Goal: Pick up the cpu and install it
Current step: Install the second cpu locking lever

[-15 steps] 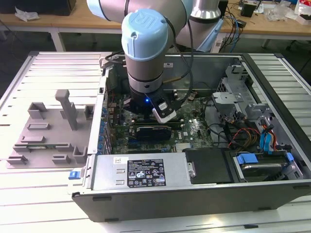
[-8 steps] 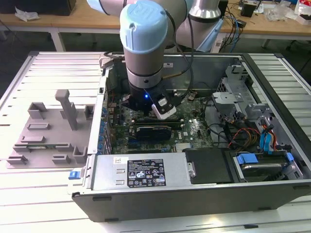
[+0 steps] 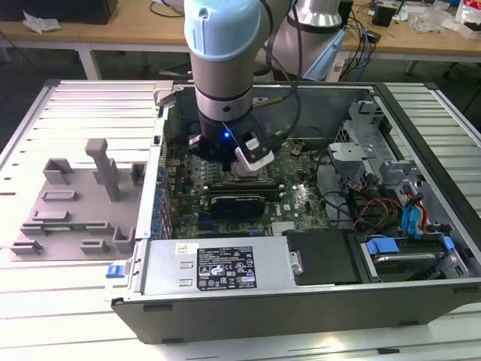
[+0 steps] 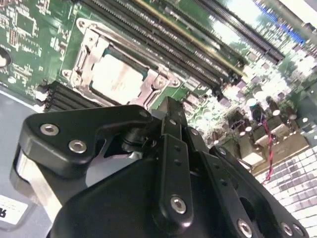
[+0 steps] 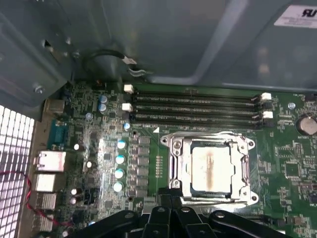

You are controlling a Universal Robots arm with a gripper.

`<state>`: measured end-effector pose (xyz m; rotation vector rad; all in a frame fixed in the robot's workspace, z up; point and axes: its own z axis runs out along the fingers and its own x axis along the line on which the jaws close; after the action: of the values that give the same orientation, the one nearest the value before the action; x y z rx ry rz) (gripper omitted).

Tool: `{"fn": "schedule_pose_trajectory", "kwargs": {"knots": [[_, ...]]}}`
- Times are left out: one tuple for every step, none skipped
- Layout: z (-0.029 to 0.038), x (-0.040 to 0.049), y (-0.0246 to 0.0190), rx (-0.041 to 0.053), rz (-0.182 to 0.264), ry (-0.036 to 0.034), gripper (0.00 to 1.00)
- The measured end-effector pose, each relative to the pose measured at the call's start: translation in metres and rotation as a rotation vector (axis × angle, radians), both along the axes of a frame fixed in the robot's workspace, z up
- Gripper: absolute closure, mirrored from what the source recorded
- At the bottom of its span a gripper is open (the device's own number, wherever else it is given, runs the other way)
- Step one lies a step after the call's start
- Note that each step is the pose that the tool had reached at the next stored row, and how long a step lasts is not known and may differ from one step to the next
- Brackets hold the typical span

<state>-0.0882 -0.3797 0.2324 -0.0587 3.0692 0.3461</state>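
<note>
The cpu is a silvery square chip lying flat inside the metal socket frame on the green motherboard; the second wrist view shows the cpu too. My gripper hangs just above the board at the socket's edge, its black fingers drawn together, shut with nothing between them. In the exterior view the arm's wrist stands over the middle of the open computer case, and the gripper is mostly hidden under it.
Black memory slots run beside the socket. A long black card lies just in front of the gripper. Drive bays and cables fill the exterior view's right. A grey fixture sits on the table at the left.
</note>
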Motion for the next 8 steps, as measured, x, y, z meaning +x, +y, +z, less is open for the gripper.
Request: {"fn": "schedule_pose_trajectory", "kwargs": {"knots": [[0.0000,0.0008,0.0011,-0.0104,-0.004,-0.0001,0.89],[0.0000,0.0024,0.0013,-0.0243,-0.014,-0.0001,0.89],[0.0000,0.0034,0.0015,-0.0308,-0.020,0.0001,0.89],[0.0000,0.0050,0.0017,-0.0339,-0.025,0.0001,0.89],[-0.0001,0.0095,0.0024,-0.0374,-0.037,0.0003,0.89],[-0.0001,0.0117,0.0035,-0.0386,-0.041,0.0003,0.89],[-0.0001,0.0129,0.0049,-0.0392,-0.043,0.0004,0.89],[0.0000,0.0141,0.0074,-0.0400,-0.045,0.0005,0.89]]}}
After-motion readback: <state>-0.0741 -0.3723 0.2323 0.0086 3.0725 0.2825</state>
